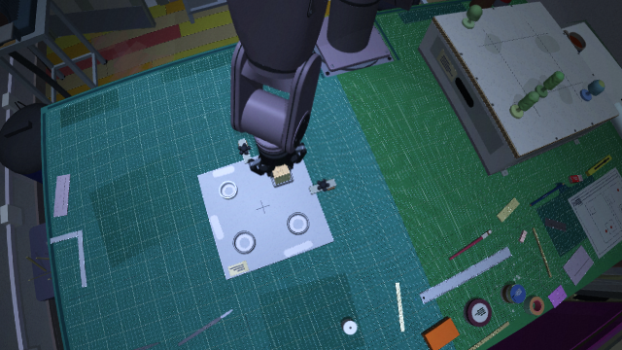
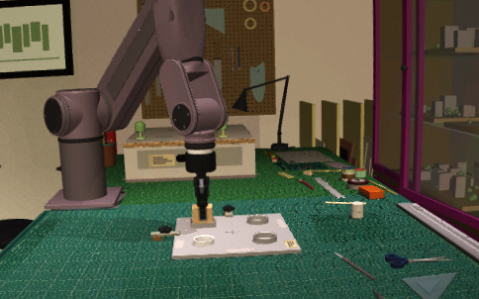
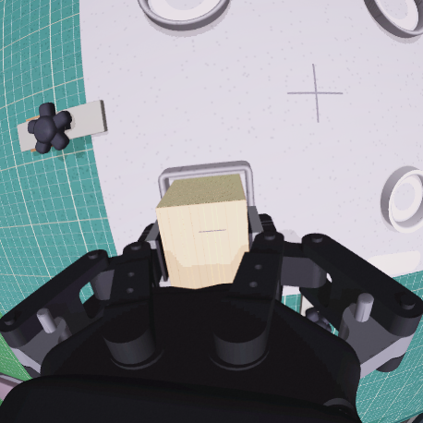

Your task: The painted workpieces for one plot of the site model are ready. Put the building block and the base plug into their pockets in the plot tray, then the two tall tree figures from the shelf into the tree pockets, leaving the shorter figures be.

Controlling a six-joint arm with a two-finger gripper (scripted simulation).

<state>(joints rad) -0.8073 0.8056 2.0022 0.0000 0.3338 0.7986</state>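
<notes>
The white plot tray lies in the middle of the teal mat, with three round ringed pockets and one square pocket at its far corner. My gripper stands over that corner with its fingers closed on the two sides of the tan building block, which sits upright in the square pocket. The white base plug stands on the mat near the front edge. On the raised shelf at the far right, two tall green tree figures stand side by side, with a shorter one at the far corner.
Two black-knobbed clamps hold the tray's edges beside my gripper. A steel ruler, tape rolls, an orange block, pencils and papers lie on the green mat to the right. A blue figure stands on the shelf.
</notes>
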